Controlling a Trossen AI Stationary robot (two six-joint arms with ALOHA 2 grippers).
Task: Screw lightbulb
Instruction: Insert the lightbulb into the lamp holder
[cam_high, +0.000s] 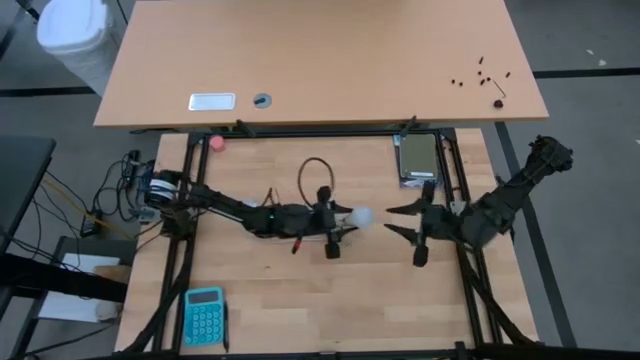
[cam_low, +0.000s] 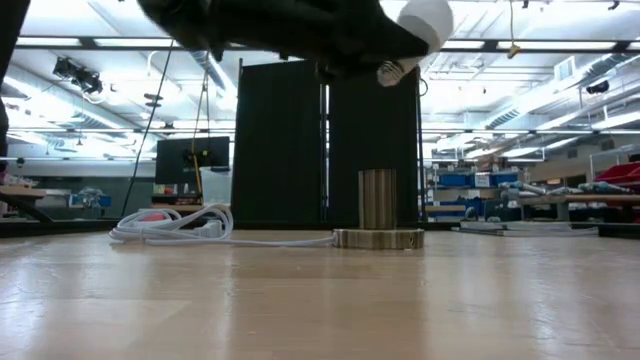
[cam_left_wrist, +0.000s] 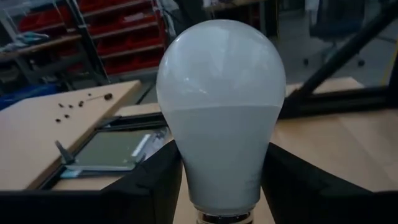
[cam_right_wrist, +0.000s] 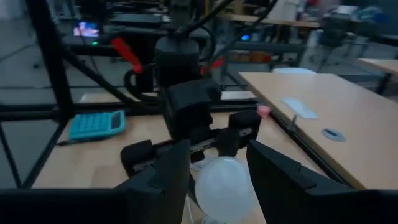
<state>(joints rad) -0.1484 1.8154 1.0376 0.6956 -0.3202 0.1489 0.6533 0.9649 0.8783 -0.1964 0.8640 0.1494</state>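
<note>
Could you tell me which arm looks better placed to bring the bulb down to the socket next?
Probably the left. The left gripper already holds the lightbulb, lifted above the metal socket. The right gripper only faces the bulb from the other side and holds nothing.

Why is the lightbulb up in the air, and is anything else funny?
The left claw holds the lightbulb up sideways, well above the metal socket. Small dark bits lie scattered on the far desk. Nothing looks broken.
</note>
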